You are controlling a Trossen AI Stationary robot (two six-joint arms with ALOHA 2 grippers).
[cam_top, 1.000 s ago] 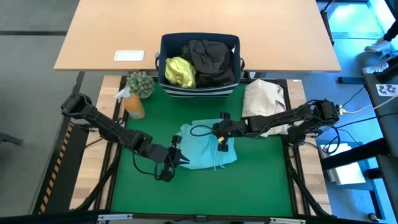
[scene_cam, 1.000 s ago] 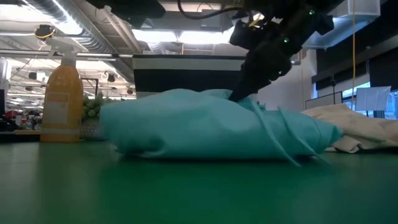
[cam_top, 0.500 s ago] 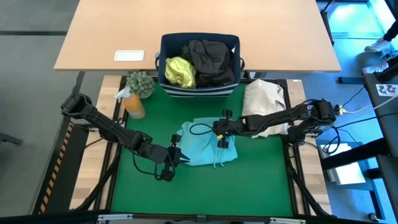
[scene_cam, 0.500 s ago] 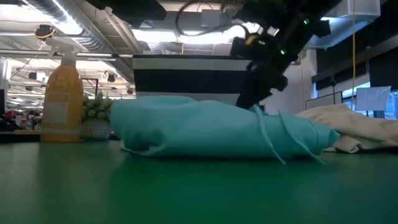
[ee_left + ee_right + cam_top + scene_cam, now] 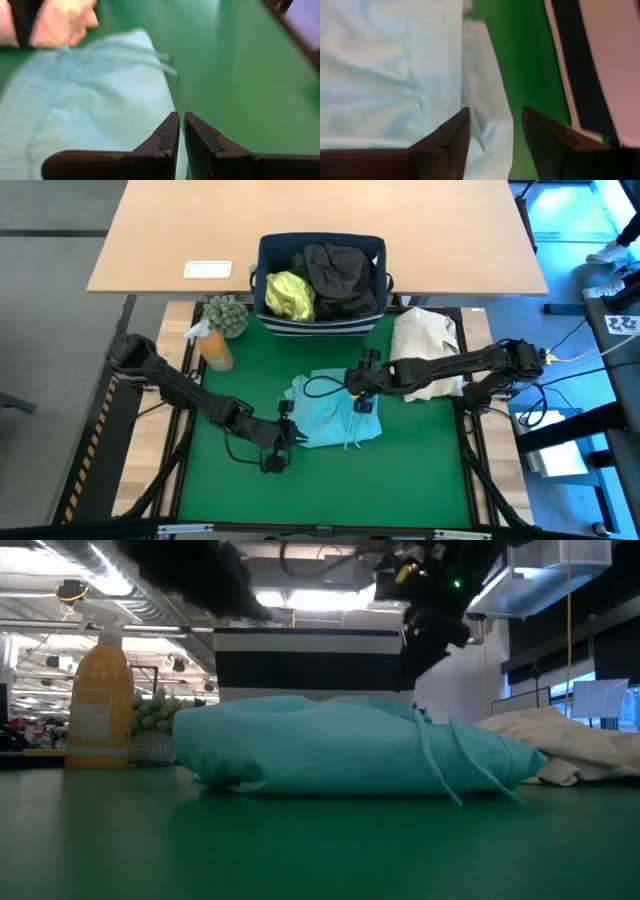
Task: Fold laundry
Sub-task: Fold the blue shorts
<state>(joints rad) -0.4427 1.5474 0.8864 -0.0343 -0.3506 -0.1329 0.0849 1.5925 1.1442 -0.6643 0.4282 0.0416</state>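
Garment: a turquoise soft cloth garment [image 5: 330,420] lay bunched in a low mound at the middle of the green table mat [image 5: 420,470], two thin drawstrings trailing off its near edge toward the right arm's side.
Left gripper: the left gripper [image 5: 291,436] hovered above the garment's near-left edge — its two dark fingers [image 5: 170,131] pressed together, with no cloth seen between them in the wrist view.
Right gripper: the right gripper [image 5: 362,398] hung just above the garment's far-right part, its fingers [image 5: 455,131] parted and holding nothing; turquoise cloth and green mat showed through the gap.
Bin: a navy fabric bin with a striped base [image 5: 322,324] stood at the mat's far edge, holding a bright yellow-green shirt [image 5: 288,294] beside dark charcoal and olive-black garments [image 5: 342,276].
Bundle: a cream-beige cloth bundle [image 5: 425,340] rested on the right of the mat, partly under the right arm.
Far-left corner: an orange spray bottle with a white trigger head [image 5: 211,344] stood just beside a small green potted plant [image 5: 226,313].
Beyond: a white card [image 5: 208,270] lay on the pale wooden table behind the bin.
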